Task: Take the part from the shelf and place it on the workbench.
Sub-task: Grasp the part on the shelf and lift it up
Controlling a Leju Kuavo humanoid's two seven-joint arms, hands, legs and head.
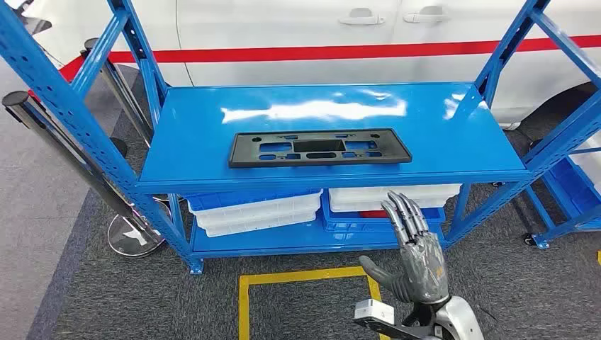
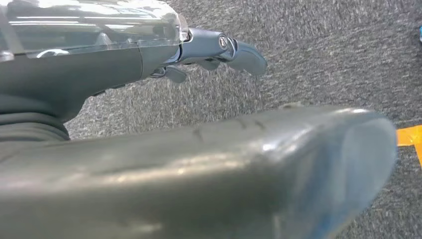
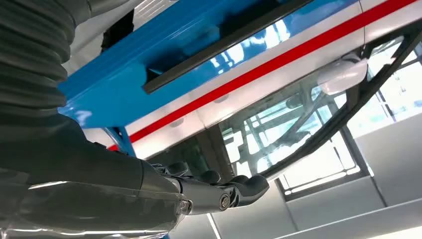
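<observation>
A flat black plastic part (image 1: 319,147) with several cut-outs lies on the top board of the blue shelf (image 1: 198,127), near its front edge. My right hand (image 1: 416,249) is raised below and in front of that board, to the right of the part, fingers spread and pointing up, holding nothing. The right wrist view looks up past the right hand (image 3: 214,191) at the part's dark edge (image 3: 214,52) on the blue board. My left hand (image 2: 219,50) hangs over grey carpet with its fingers extended and nothing in it.
White and blue bins (image 1: 259,209) fill the shelf's lower level. A white vehicle with a red stripe (image 1: 319,51) stands behind the shelf. Blue uprights (image 1: 78,120) flank the board. A stanchion base (image 1: 135,234) sits at left. Yellow floor tape (image 1: 305,278) marks the carpet.
</observation>
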